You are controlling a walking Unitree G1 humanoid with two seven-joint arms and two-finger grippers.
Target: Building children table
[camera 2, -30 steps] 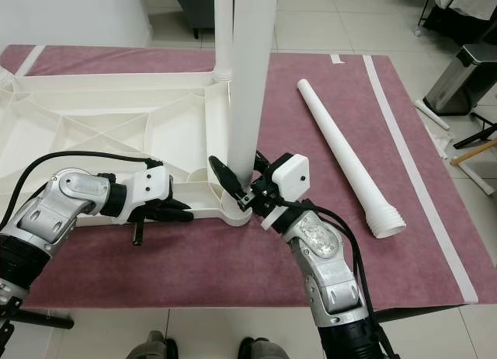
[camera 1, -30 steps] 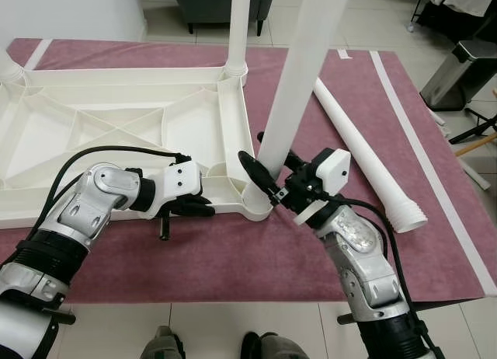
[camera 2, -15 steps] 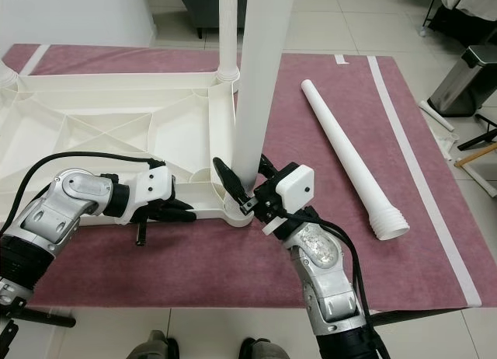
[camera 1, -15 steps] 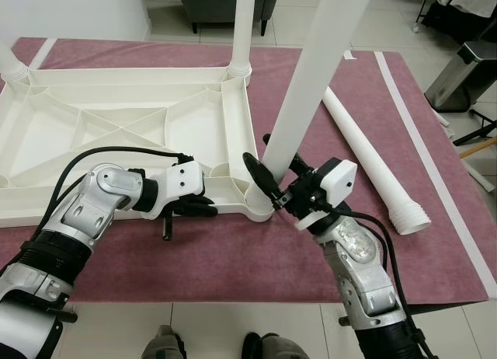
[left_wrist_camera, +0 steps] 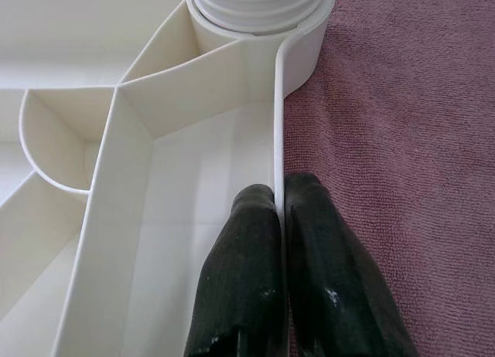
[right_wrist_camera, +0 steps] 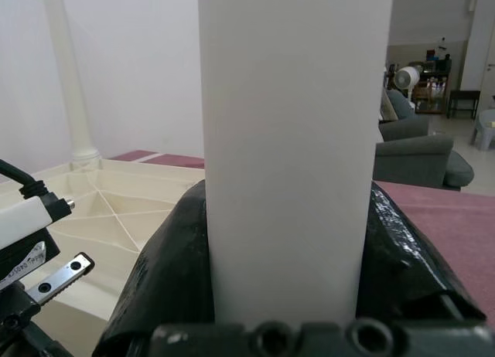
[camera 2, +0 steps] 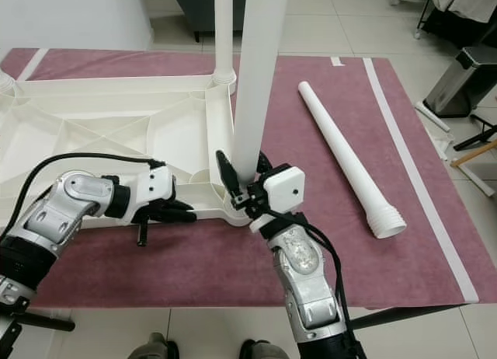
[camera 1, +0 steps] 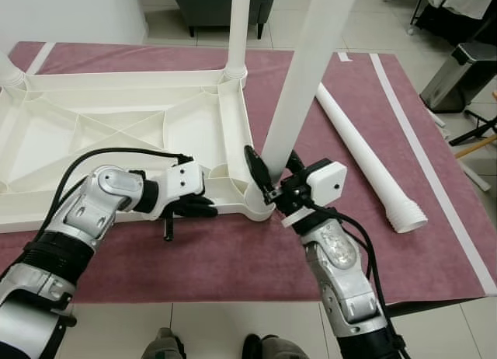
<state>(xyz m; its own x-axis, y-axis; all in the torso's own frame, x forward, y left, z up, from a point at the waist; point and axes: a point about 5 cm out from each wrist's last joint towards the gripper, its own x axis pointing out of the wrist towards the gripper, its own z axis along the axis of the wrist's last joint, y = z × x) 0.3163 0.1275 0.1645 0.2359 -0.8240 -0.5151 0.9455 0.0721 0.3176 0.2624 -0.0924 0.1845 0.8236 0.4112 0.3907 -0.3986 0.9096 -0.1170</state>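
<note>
1. Left eye view: the upturned white tabletop (camera 1: 116, 134) lies on the maroon rug (camera 1: 233, 250), and a white table leg (camera 1: 299, 87) stands in its near corner socket (camera 1: 260, 202). The step in hand is judged to be seating this leg; it is best kept upright over the socket and turned or pressed straight down while the frame is held against twisting. The right gripper (camera 1: 273, 179) is clamped round the leg just above the socket. The left gripper (camera 1: 200, 207) is closed on the tabletop's near rim.

2. Right eye view: a spare leg (camera 2: 345, 161) lies on the rug, well apart to the right, and a fitted leg (camera 2: 224, 33) stands at the far corner.

3. Left wrist view: the two fingers (left_wrist_camera: 240, 280) are pressed together with the thin rim wall pinched between them, the ribbed leg end seated in the socket beyond.

4. Right wrist view: the black fingers (right_wrist_camera: 166, 280) are spread just to the leg's width, touching it on both sides.
</note>
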